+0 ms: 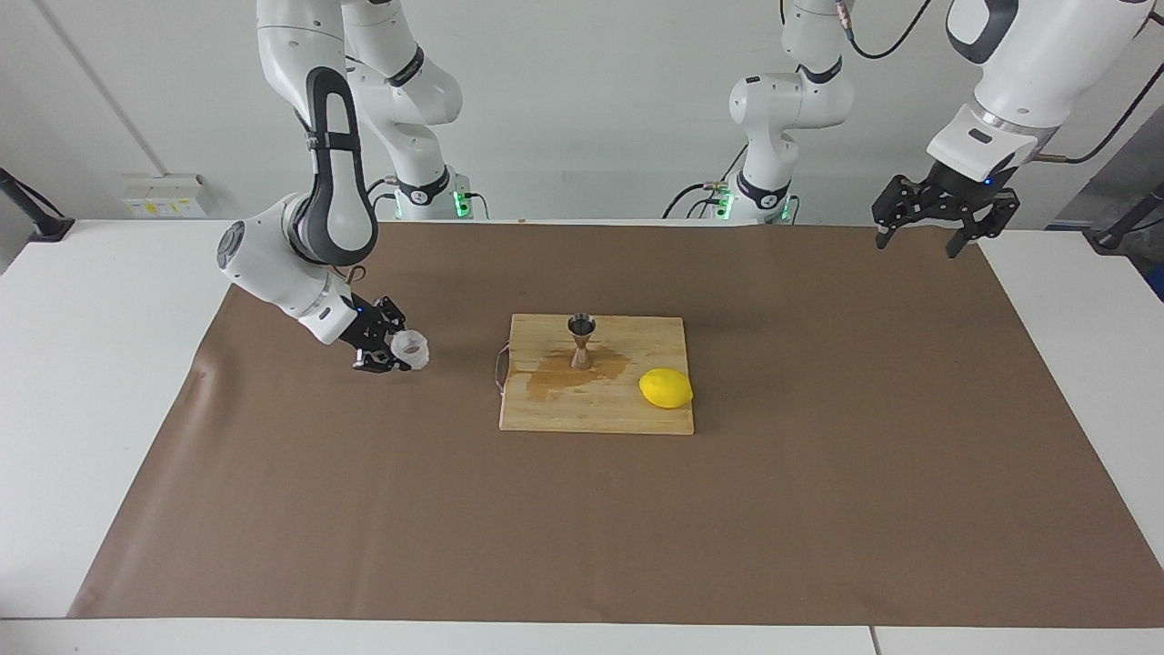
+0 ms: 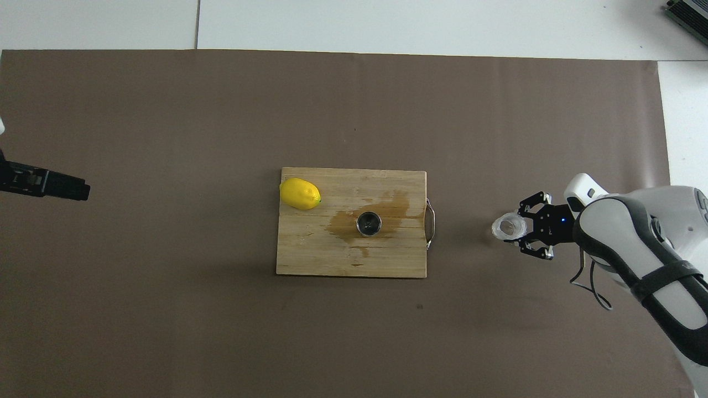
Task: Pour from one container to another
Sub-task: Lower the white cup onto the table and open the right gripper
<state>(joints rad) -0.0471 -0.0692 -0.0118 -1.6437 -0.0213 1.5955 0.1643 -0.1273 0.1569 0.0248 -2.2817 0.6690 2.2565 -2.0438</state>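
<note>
The squat ribbed glass cup [image 1: 414, 347] is upright in my right gripper [image 1: 398, 354], low over the brown mat, beside the board toward the right arm's end of the table. It also shows in the overhead view [image 2: 506, 227], with the right gripper [image 2: 519, 229] shut on it. The steel hourglass jigger [image 1: 581, 341] stands upright on the wooden cutting board [image 1: 637, 418], in a wet brown stain [image 1: 555, 380]. From overhead the jigger [image 2: 369, 223] shows its open mouth. My left gripper [image 1: 916, 246] waits open and empty, raised over the mat at the left arm's end.
A yellow lemon [image 1: 666, 388] lies on the board toward the left arm's end, also seen from overhead [image 2: 300, 193]. The board has a metal handle [image 2: 431, 223] on its edge toward the cup. The brown mat [image 1: 582, 528] covers the table.
</note>
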